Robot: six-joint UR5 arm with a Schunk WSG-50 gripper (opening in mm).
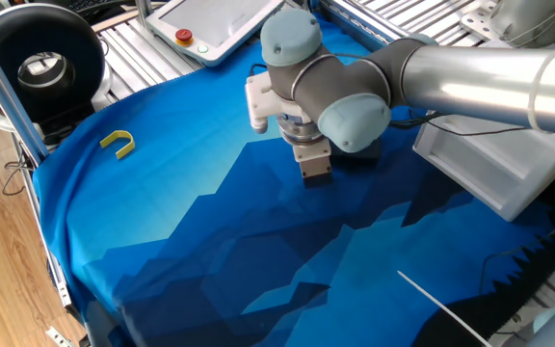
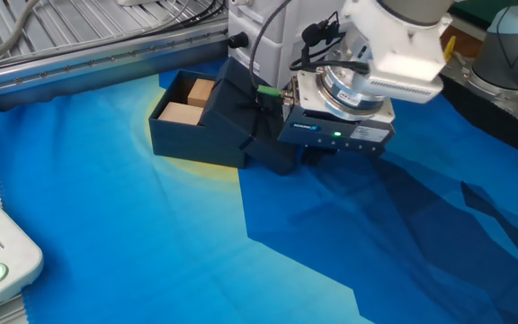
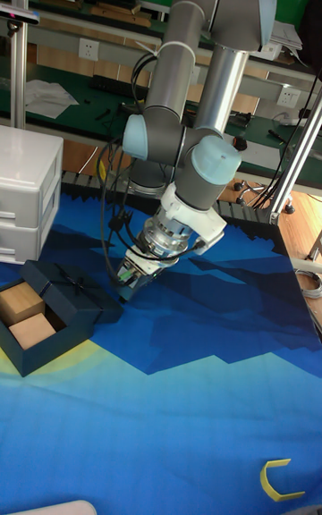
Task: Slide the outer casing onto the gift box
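The gift box is a dark tray with pale tan blocks inside, lying at the cloth's far corner; it also shows in the tall view. The outer casing, dark with a thin ribbon, sits partly over the tray's end nearest the arm, leaving the tan part uncovered. My gripper is low on the cloth, right at the casing's free edge, narrow with no gap showing and nothing held. In one fixed view my gripper and arm hide most of the casing. My gripper has its fingertips showing below its body.
A large white plastic bin stands just beyond the casing, seen as white drawers in the tall view. A small yellow U-shaped piece lies far off on the blue cloth. A white pendant and a black round device sit off the table.
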